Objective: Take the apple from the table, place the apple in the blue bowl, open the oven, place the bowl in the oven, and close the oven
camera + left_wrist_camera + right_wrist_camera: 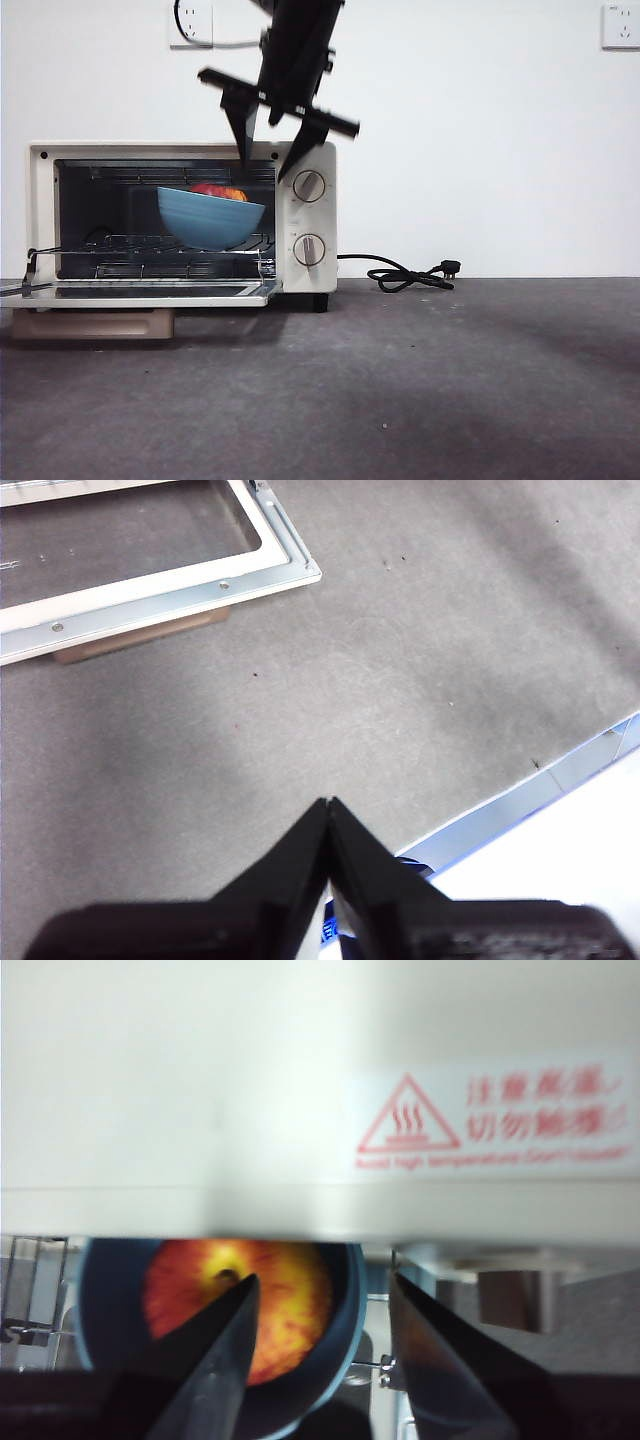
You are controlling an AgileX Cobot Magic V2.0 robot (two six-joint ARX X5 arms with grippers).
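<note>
The cream-white oven [322, 215] stands open, its glass door [150, 292] folded down flat over the table [400, 380]. Inside, the blue bowl [210, 220] rests on the wire rack with the red-yellow apple [218, 191] in it. My right gripper [263, 168] hangs open in front of the oven's upper edge, above the bowl's right side and clear of it. Its wrist view looks past the oven top [200, 1110] down onto the bowl [115, 1300] and apple [290, 1300]. My left gripper [328, 802] is shut and empty above bare table [350, 660], short of the door's corner [150, 590].
The door's beige handle [90, 325] juts out under its front edge. A black cord [410, 275] lies on the table right of the oven, against the white wall. In the left wrist view, a white surface [560, 870] lies beyond the table's edge.
</note>
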